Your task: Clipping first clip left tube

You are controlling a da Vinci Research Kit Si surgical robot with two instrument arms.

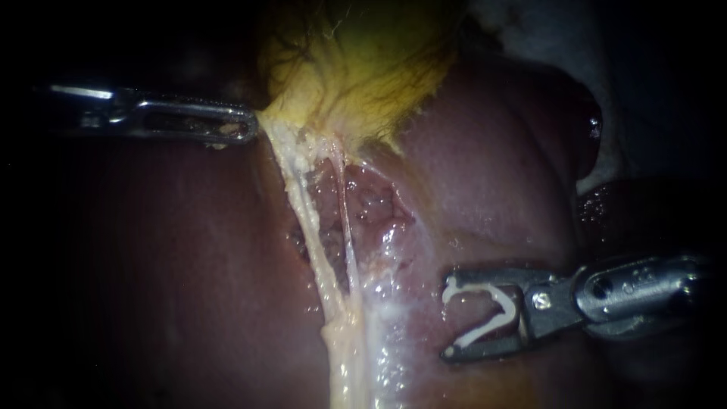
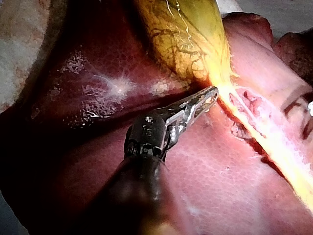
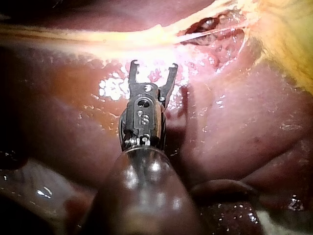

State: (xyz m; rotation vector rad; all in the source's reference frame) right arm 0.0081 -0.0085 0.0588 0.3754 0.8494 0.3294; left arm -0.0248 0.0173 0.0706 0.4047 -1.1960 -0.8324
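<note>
Left tube (image 1: 299, 201): pale stretched strand running from the gallbladder (image 1: 363, 68) neck down across the liver (image 1: 492, 174). It is bare, with no clip on it. Right tube (image 1: 348, 227) is thinner and lies just beside it; the two meet lower down in a whitish band. Raw pink bed shows between and beside them.

Left instrument (image 1: 246, 129) comes in at the gallbladder's lower edge. Its pincer is clamped on the yellow gallbladder tissue right where the left tube starts; the left wrist view shows the tip closed at the neck.

Right instrument (image 1: 448, 314) is over the liver on the far side of the right tube, apart from both tubes. Its pincer is spread wide with a white clip (image 1: 507, 309) seated inside, touching both halves, its mouth facing the tubes. Nothing but the clip is in the pincer; wet liver surface lies under it.
</note>
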